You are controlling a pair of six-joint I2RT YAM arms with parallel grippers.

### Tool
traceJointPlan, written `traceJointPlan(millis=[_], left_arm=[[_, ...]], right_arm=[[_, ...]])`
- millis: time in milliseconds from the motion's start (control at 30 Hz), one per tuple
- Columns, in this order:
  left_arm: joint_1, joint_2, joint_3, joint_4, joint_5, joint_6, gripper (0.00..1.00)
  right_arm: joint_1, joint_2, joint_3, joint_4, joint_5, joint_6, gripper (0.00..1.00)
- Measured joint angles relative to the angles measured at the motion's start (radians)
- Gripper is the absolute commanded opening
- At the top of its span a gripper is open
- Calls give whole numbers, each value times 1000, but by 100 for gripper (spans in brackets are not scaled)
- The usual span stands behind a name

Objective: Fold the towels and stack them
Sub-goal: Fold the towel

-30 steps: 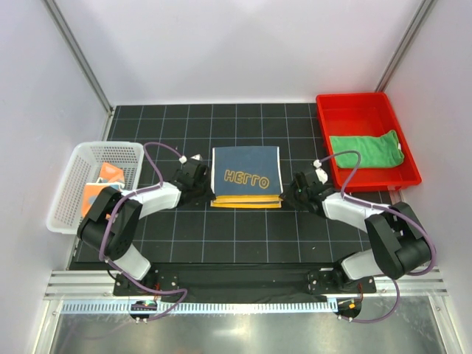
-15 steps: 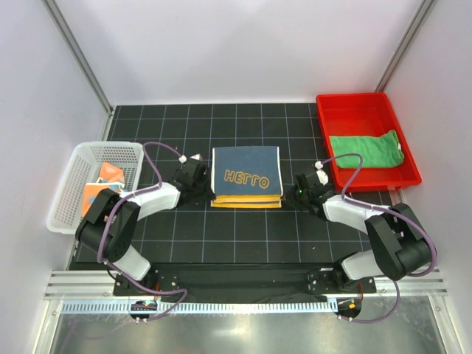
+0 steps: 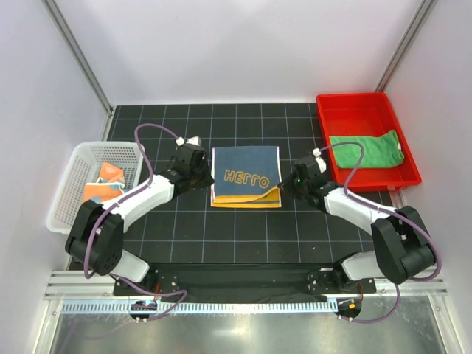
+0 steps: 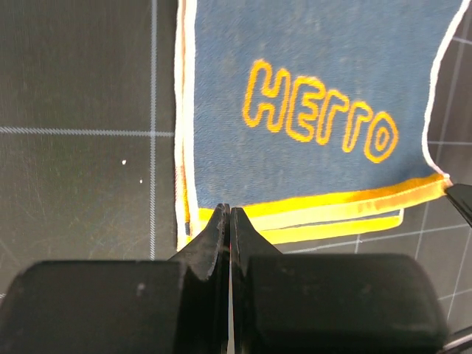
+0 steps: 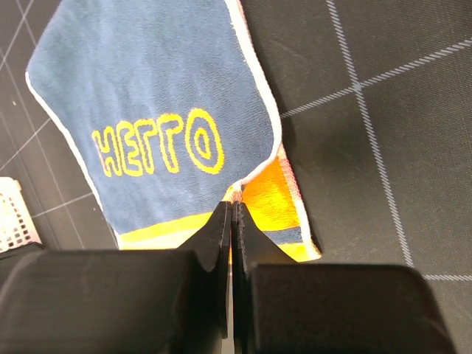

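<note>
A folded towel (image 3: 245, 173), dark blue with orange lettering and yellow-orange bands, lies mid-table. My left gripper (image 3: 206, 183) is shut above its near left corner (image 4: 230, 210), where the blue layer meets the yellow band. My right gripper (image 3: 285, 186) is shut on the near right corner (image 5: 234, 203), and the blue top layer (image 5: 147, 88) is pulled up there, baring the orange layer below. A green towel (image 3: 366, 150) lies in the red tray (image 3: 324, 103). A pale towel with orange patches (image 3: 103, 184) sits in the white basket (image 3: 70, 199).
The red tray stands at the back right and the white basket at the left edge of the black gridded mat (image 3: 236, 236). White walls close in the back and both sides. A corner of the basket (image 5: 15, 214) shows in the right wrist view.
The right gripper has shut on the towel's near right corner and lifted it, so that edge now curves up. Both arms have swung up and slightly toward the back.
</note>
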Motion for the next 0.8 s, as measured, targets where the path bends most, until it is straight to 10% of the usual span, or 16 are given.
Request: traceJointPlan(millis=[233,800], left_arm=[[-2,-10,-16,-10,27,28,35],[-14,43,-100,16,91,8,50]], right_arm=[[0,-8,2,-6,-30,-2,1],[0,82,147,33,-37,-11,1]])
